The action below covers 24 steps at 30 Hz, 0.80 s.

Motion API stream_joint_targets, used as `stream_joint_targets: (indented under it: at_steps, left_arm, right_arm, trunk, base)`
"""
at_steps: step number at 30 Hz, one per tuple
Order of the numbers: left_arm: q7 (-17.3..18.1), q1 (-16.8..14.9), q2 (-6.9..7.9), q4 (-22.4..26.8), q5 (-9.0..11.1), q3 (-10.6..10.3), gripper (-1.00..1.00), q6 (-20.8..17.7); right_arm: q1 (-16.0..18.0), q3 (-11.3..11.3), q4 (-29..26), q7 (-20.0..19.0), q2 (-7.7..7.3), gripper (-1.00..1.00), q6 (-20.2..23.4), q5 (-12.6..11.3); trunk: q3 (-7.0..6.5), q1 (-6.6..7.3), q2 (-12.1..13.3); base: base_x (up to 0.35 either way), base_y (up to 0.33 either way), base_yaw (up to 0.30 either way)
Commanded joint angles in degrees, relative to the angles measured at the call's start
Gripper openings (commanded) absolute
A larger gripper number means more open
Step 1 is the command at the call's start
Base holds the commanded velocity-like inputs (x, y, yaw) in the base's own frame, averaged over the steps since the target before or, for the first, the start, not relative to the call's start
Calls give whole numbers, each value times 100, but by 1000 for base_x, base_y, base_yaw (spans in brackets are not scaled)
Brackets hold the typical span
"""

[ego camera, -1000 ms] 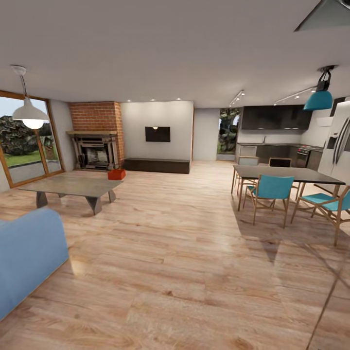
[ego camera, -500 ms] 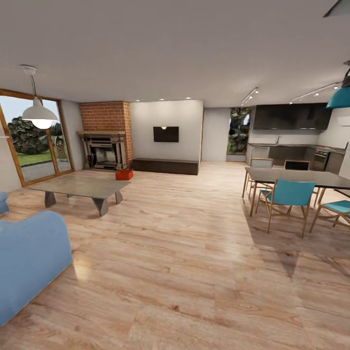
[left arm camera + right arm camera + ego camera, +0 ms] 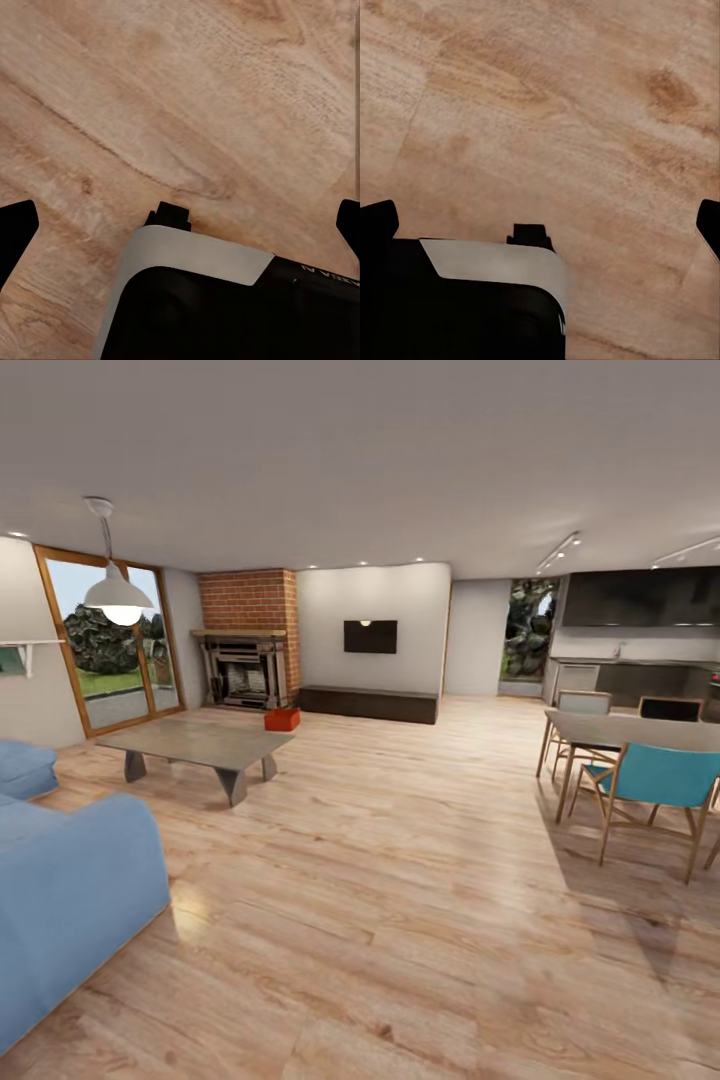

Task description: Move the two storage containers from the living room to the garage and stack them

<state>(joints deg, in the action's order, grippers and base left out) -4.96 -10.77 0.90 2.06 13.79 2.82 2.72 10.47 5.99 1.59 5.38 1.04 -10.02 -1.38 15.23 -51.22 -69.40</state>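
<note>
I am in the living room with its light wood-plank floor (image 3: 400, 860). One orange-red storage container (image 3: 282, 719) sits far off on the planks, in front of the fireplace (image 3: 243, 671) and just past the low coffee table (image 3: 200, 742). Whether a second container is beside it I cannot tell at this distance. The garage and its floor are out of view. My left gripper (image 3: 181, 225) is open over bare planks, its black fingertips (image 3: 15, 232) wide apart. My right gripper (image 3: 540, 225) is open as well, with nothing between its fingertips (image 3: 376, 221).
A blue sofa (image 3: 70, 890) is close at the left. A dining table (image 3: 640, 728) with teal chairs (image 3: 655, 780) stands at the right. A wide stretch of planks runs between them toward the dark bench (image 3: 368, 704) under the TV (image 3: 370, 636).
The whole head view has shifted rightward, so the camera has turned left. More of the sofa and window shows now, and less of the kitchen. Nothing in the room has moved.
</note>
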Motion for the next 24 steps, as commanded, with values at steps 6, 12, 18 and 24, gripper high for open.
stream_joint_targets:
  at_steps: [6,12,18,24]
  left_arm:
    - [-5,-4,-2,-4,10,26,100,18]
    - [-5,-4,-2,-4,15,26,100,18]
    - [-5,-4,-2,-4,18,26,100,18]
    - [-5,-4,-2,-4,21,26,100,18]
  right_arm:
    - [8,50,17,24,-6,100,-34,-9]
    - [8,72,17,24,-7,100,-28,-3]
    - [8,77,17,24,-14,100,-26,-2]
    - [8,78,17,25,-24,100,-26,-2]
  trunk:
    - [7,-4,-4]
    - [7,-4,-4]
    - [7,-4,-4]
    - [7,-4,-4]
  base:
    - [330,0,9]
    - [330,0,1]
    - [330,0,0]
    - [330,0,0]
